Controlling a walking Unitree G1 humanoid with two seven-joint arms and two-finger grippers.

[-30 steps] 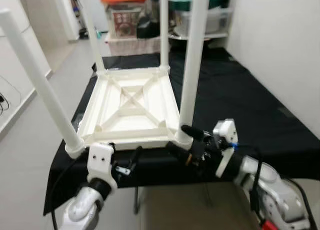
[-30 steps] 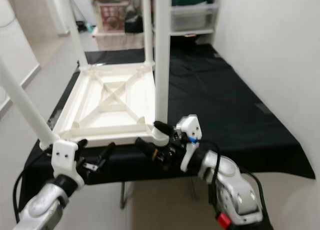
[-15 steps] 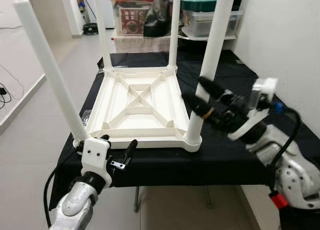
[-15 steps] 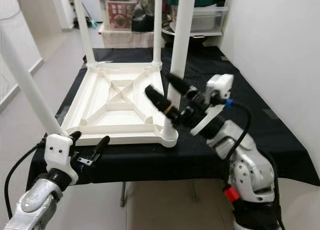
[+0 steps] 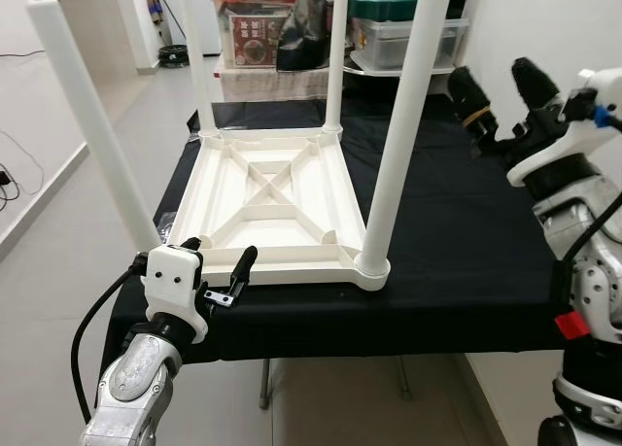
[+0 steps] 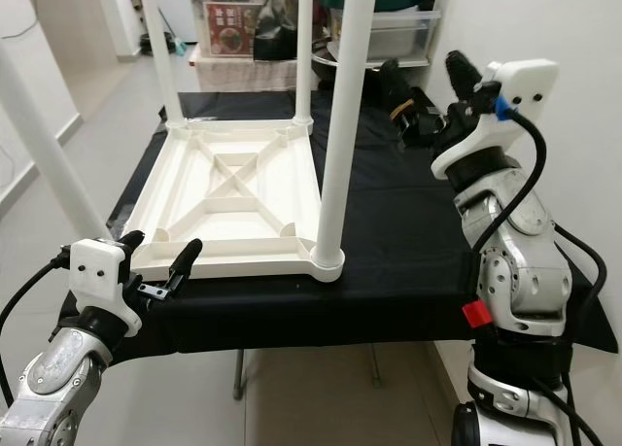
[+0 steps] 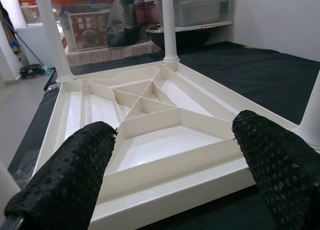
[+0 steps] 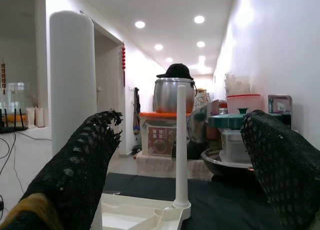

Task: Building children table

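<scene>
While leg tops run out of frame, both jaws released beside upturned table (image 5: 267,198).

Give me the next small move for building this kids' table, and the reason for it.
Probably bring the right gripper down and in to clasp the near right leg. The white table lies upside down on the black cloth with all four legs standing in their sockets, and both jaws are open and hold nothing. The left gripper hovers at the near edge.
</scene>
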